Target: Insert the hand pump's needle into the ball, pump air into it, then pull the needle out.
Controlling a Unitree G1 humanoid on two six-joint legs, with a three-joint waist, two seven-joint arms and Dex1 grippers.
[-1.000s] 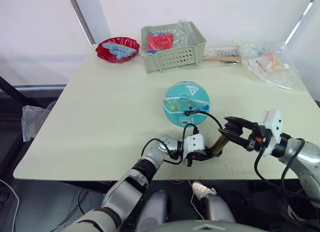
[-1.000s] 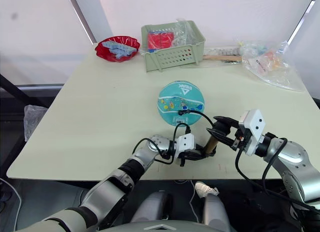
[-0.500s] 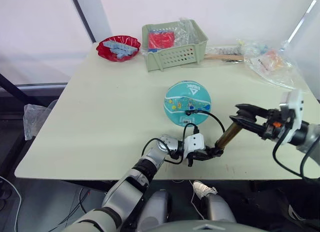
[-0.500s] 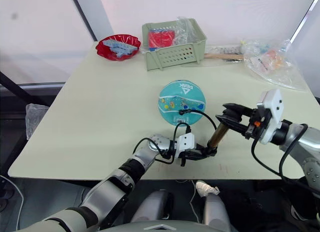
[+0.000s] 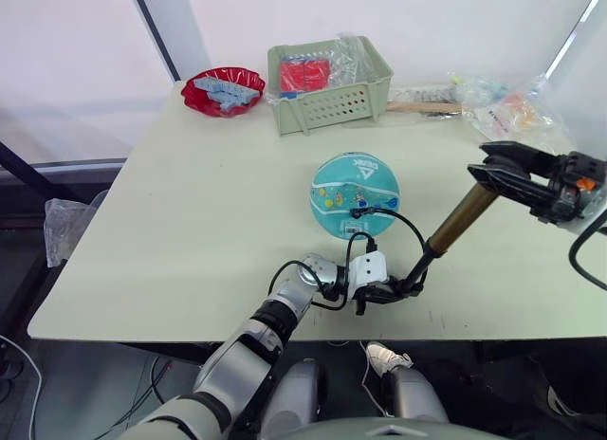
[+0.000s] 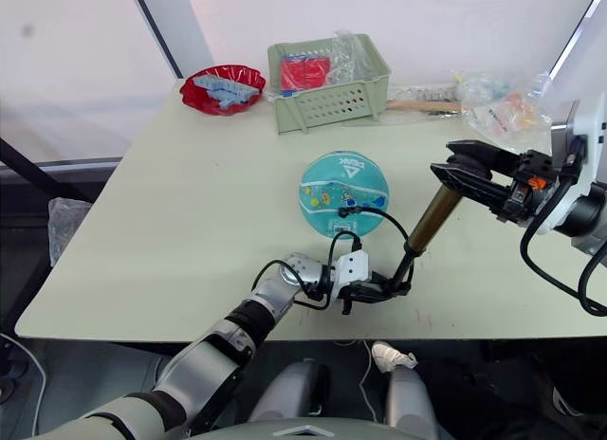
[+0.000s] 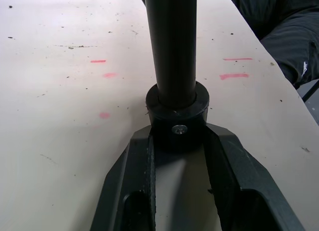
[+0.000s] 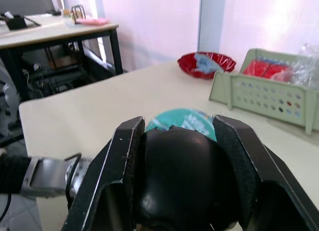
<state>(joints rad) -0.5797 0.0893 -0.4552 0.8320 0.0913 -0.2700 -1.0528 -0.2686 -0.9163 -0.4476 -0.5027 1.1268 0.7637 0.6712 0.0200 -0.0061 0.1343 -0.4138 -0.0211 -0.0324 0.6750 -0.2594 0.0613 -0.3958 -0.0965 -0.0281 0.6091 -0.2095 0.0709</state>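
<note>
The teal-blue ball (image 5: pixel 356 193) rests mid-table. A thin black hose (image 5: pixel 403 224) loops from the hand pump (image 5: pixel 460 222) to a small black fitting (image 5: pixel 357 212) pressed on the ball's near side; the needle tip itself is hidden. My left gripper (image 5: pixel 391 290) is shut on the pump's black bottom end (image 7: pixel 175 111), low on the table near the front edge. The bronze barrel slants up and right, with a thin black rod (image 5: pixel 419 271) exposed below it. My right gripper (image 5: pixel 498 173) is shut on the black handle (image 8: pixel 177 186), well above the table to the right of the ball.
At the back stand a green basket (image 5: pixel 327 99) holding a red packet, a red bowl (image 5: pixel 223 91) of blue pieces, and crinkled plastic bags (image 5: pixel 507 113) at the right. The table's front edge (image 5: pixel 285 338) runs just below my left gripper.
My right gripper has risen up and to the right with the handle, drawing the pump out long. The left gripper, the ball and the fitting stay where they were.
</note>
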